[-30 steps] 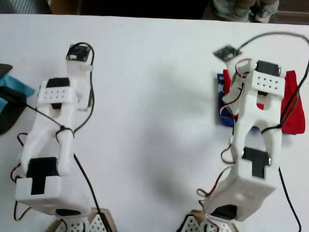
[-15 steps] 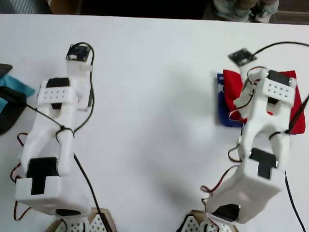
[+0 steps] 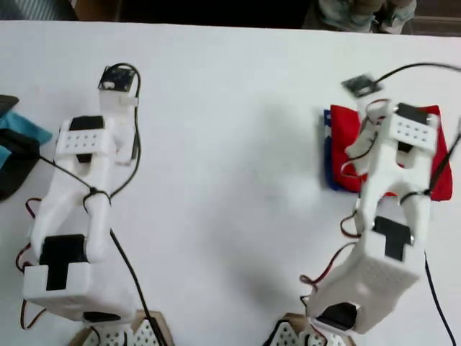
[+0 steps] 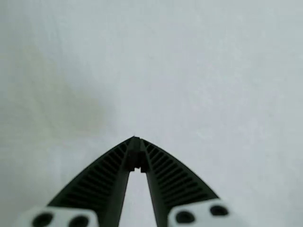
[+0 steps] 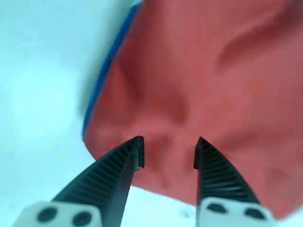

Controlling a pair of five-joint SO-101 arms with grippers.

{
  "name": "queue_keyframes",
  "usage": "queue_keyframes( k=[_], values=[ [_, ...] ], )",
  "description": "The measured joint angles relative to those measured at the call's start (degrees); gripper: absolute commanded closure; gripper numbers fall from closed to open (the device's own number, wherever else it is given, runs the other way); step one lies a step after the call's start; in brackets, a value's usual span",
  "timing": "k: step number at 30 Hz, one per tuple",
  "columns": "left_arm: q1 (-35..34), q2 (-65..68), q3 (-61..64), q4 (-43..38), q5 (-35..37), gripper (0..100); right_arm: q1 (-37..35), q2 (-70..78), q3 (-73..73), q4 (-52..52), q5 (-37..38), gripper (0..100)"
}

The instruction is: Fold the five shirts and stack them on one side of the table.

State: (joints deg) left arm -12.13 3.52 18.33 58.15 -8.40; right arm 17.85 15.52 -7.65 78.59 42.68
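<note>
1. The left gripper (image 4: 135, 144) has its two fingers pressed together at the tips, with nothing caught between them.
2. Under this gripper and ahead of it lies the white desk (image 4: 199, 71).
3. The right gripper (image 5: 168, 152) has its fingers apart, with a plain gap between the tips and nothing clamped.
4. The red shirt (image 5: 213, 85) lies directly below the right gripper and stretches away ahead of it. Both fingertips hang over the shirt's nearer edge. I cannot tell whether they touch the cloth.
5. The blue shirt (image 5: 111, 61) lies under the red one. It shows as a narrow strip along the red shirt's edge, on the side of the right gripper that faces the left arm.
6. In the high view the right arm (image 3: 389, 187) reaches out over the two stacked shirts, so that its wrist covers their middle, while red cloth shows on both sides of it.
7. A teal cloth (image 3: 32, 135) and a dark cloth (image 3: 11, 173) lie touching each other at the desk's edge. They are well apart from the left gripper, behind it and on the side away from the right gripper.
</note>
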Motion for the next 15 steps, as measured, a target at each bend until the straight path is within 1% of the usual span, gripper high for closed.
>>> queue_keyframes(
  k=[2, 5, 8, 12, 15],
  values=[
    [-1.7, -0.3, 0.0, 0.0, -0.6, 97, 1.1, -4.5, -1.3, 2.4, -1.5, 80.9],
    [-7.9, -0.4, -1.0, 0.0, -4.1, 97, 1.6, -12.7, -1.8, 9.0, -3.6, 80.9],
    [-17.4, -0.4, -1.1, -0.3, -9.4, 97, 0.7, -21.0, -1.6, 16.7, -4.2, 80.9],
    [-30.5, -0.4, -1.1, -4.4, -16.4, 97, 0.0, -30.9, 4.6, 18.9, -4.3, 80.8],
    [-39.6, -0.4, -1.1, -9.6, -19.4, 89, 0.1, -37.3, 12.7, 19.3, -4.3, 80.8]
  ],
)
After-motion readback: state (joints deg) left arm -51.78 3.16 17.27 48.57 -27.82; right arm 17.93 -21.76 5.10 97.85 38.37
